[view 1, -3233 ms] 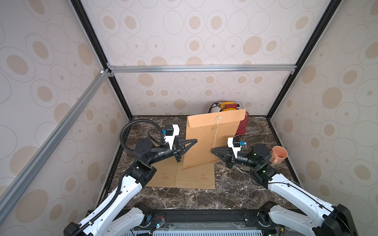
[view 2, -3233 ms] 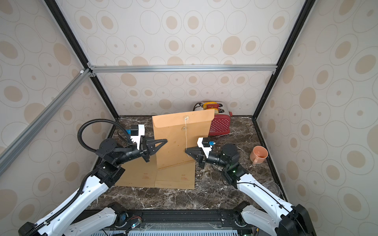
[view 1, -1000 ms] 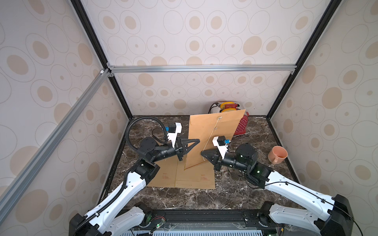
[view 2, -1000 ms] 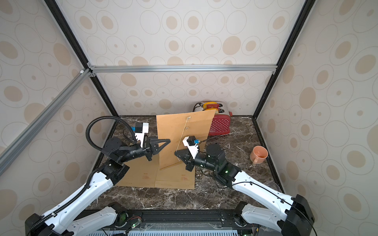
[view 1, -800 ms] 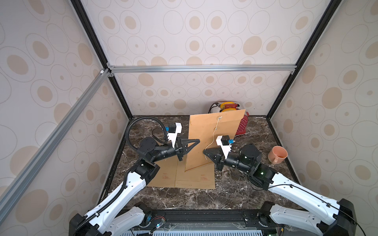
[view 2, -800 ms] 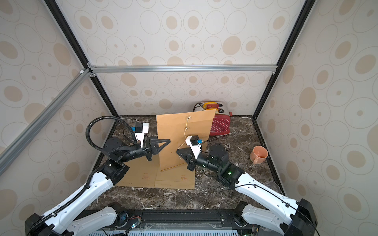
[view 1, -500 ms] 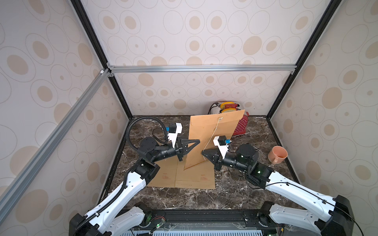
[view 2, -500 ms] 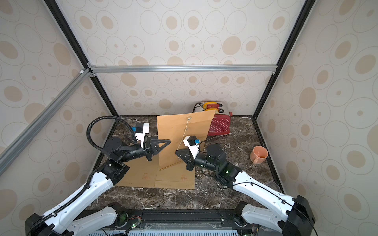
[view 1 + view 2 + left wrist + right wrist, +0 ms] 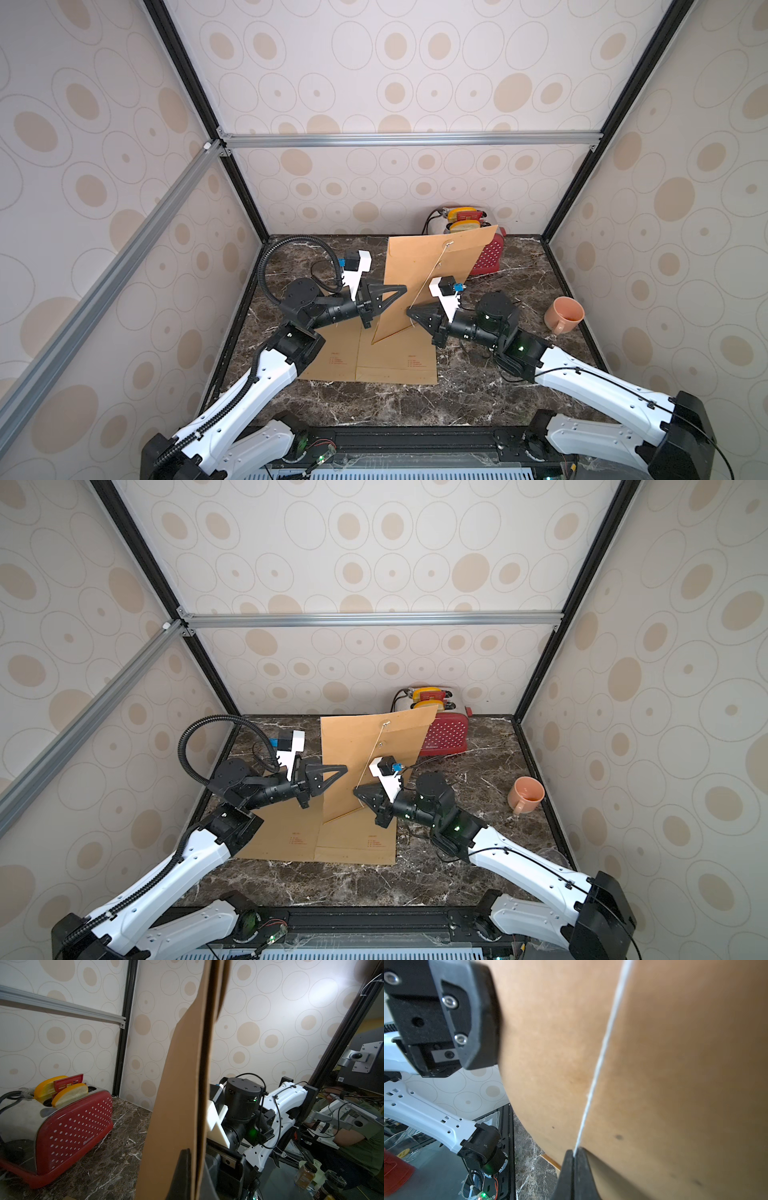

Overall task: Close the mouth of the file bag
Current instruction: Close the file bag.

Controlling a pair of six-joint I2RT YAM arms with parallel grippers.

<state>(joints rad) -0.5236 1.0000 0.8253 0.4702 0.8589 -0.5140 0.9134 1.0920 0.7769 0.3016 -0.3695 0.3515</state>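
– Both arms look shifted from three seconds back; what changed?
– Mostly the bag (image 9: 415, 257) (image 9: 353, 746). Then it faced the camera almost flat. Now, in both top views, it stands upright and turned partly side-on, its low corner down at the envelopes (image 9: 395, 357) (image 9: 353, 845) lying flat on the table (image 9: 478, 399) (image 9: 436, 879). Whether it touches them cannot be told.
– And the string?
– The string (image 9: 440, 262) (image 9: 372, 754) hung slack down the face before. It is taut now, a straight line from the button (image 9: 451, 243) (image 9: 386, 723) near the top edge to the right gripper (image 9: 409, 311) (image 9: 356, 789), which has come lower and further in across the bag.
– How do the grippers stand?
– The left gripper (image 9: 401, 289) (image 9: 341, 769) is clamped on the bag's left edge. The left wrist view shows a finger (image 9: 184, 1169) on each side of the paper. The right gripper's jaws are pressed together on the string, which runs in between them in the right wrist view.
– Anything else moved?
– No. The toaster (image 9: 492, 257) (image 9: 446, 733) (image 9: 68, 1126) behind the bag and the mug (image 9: 565, 313) (image 9: 525, 793) near the right wall sit where they were.
– Any writing?
– White letters on the toaster's red side begin "Belin"; the ending is not clear. Red print on the envelopes is too small to read.
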